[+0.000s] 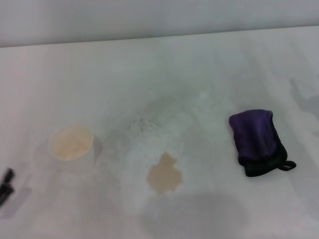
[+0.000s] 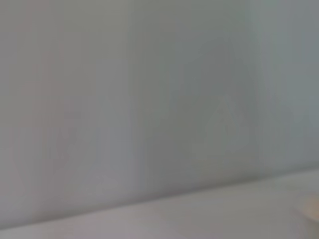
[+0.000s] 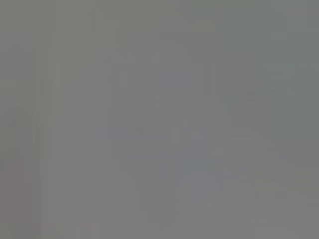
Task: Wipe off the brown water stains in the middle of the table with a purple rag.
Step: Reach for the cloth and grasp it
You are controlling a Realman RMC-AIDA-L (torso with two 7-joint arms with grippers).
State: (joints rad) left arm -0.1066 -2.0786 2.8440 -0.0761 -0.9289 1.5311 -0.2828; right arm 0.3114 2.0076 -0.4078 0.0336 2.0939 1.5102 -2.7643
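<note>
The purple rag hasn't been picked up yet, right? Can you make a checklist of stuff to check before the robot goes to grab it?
1. Rag easy to reach: ok. The purple rag lies bunched on the table, with nothing on it.
2. Stain easy to spot: ok. The brown stain sits near the middle, apart from the rag.
3. Cup out of the way: ok. The paper cup stands on the far side of the stain from the rag.
4. Left gripper parked: not yet. It is moving at the table's left edge; fingers: cannot tell.
5. Right gripper ready: cannot tell. No view shows it.
6. Rag's loop free: ok. It pokes out at the side.
</note>
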